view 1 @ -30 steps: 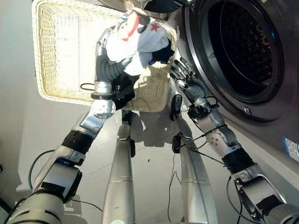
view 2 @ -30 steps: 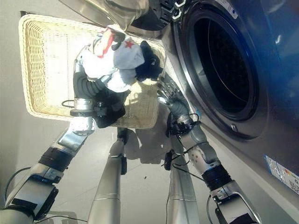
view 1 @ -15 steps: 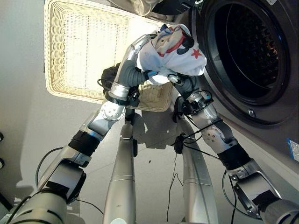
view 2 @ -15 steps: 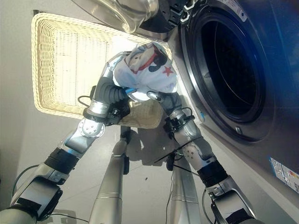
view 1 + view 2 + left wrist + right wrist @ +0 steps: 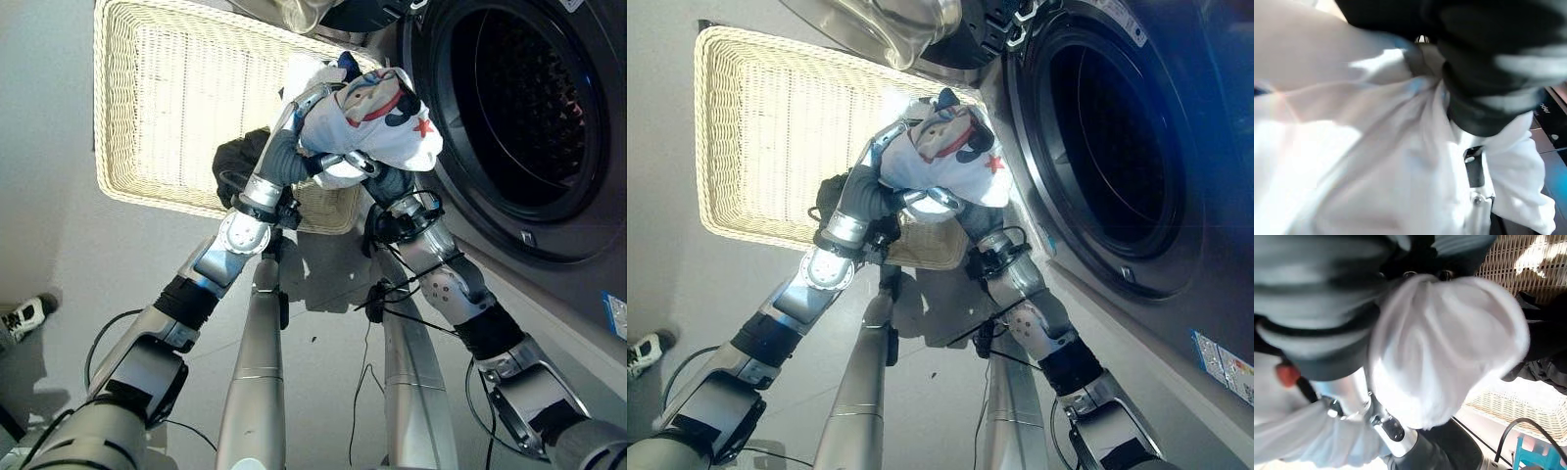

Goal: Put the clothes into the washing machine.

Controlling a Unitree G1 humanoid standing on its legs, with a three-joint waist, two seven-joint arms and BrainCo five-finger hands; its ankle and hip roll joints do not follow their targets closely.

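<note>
Both robot hands (image 5: pixel 345 162) seemingly clutch white garment (image 5: pixel 377 122) beside washer (image 5: pixel 519 117).

Only the letters "nder" on the black panel can be read here: the sticker (image 5: pixel 612 315) low on the washing machine (image 5: pixel 549 245) carries print too small to make out.

White cloth garment (image 5: pixel 377 122): printed figure in tan, red band, black patches, one red star near edge. Rectangular woven wicker basket (image 5: pixel 162 108): pale cream. Crumpled dark cloth (image 5: pixel 235 164) at basket rim: black. Front-loading washing machine (image 5: pixel 549 220): dark grey body, black drum opening. Floor (image 5: pixel 49 245): light grey.
</note>
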